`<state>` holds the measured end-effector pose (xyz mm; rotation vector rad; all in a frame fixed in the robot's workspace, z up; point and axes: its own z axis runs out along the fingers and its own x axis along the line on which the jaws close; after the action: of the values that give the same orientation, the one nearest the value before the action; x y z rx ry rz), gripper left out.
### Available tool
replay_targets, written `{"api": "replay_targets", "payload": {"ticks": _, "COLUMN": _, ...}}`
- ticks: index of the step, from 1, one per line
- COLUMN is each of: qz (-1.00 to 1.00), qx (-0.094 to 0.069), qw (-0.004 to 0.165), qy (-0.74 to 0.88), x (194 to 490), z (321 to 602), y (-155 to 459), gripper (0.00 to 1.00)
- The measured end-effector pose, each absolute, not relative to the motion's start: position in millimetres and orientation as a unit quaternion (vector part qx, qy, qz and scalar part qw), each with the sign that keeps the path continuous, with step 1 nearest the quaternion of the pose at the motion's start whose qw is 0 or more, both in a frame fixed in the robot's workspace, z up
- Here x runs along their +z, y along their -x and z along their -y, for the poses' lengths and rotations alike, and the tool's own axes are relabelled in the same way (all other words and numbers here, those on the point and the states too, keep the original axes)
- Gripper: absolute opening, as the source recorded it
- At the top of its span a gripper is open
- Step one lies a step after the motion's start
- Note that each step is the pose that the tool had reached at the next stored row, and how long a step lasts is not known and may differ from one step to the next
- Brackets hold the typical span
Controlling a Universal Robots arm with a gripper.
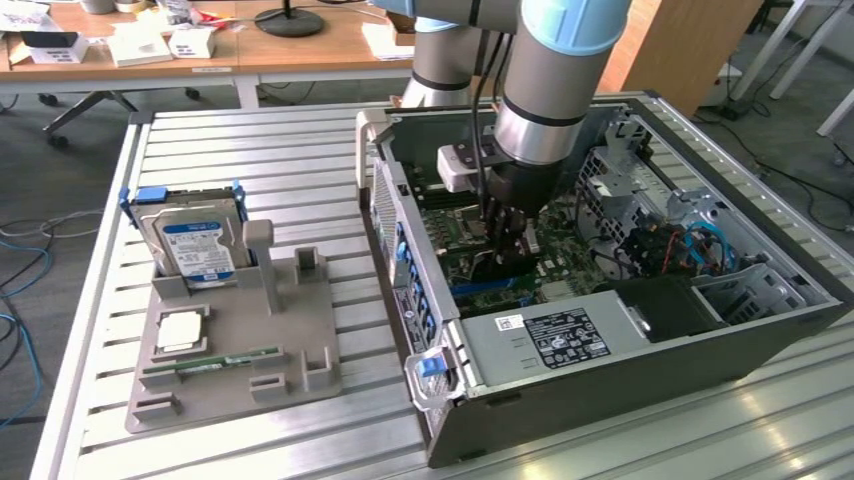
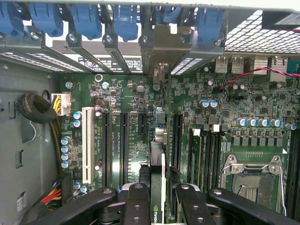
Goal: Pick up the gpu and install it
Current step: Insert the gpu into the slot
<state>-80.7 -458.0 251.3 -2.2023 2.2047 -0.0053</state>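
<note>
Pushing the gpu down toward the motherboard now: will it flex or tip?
Probably stiff: the gpu is a flat circuit card, held edge-on in the gripper. Being thin, it could tip sideways if pushed off-line. Likely fragile, like the motherboard below.

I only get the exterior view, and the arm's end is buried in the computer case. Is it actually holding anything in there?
Observer: Yes. In the wrist view the fingers clamp the gpu, which stands on edge between them.
Operator: What's underneath it?
Observer: The green motherboard. The card sits among its long black slots; I cannot tell whether it is seated.
Operator: Is the processor already in?
Observer: The socket with its metal frame looks empty.
</note>
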Motion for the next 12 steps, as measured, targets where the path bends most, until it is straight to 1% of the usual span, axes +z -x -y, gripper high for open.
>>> {"api": "replay_targets", "payload": {"ticks": 12, "qz": -0.707, "qx": -0.004, "qw": 0.015, "qy": 0.707, "x": 251.3, "z": 458.0, "y": 81.5, "gripper": 0.26}}
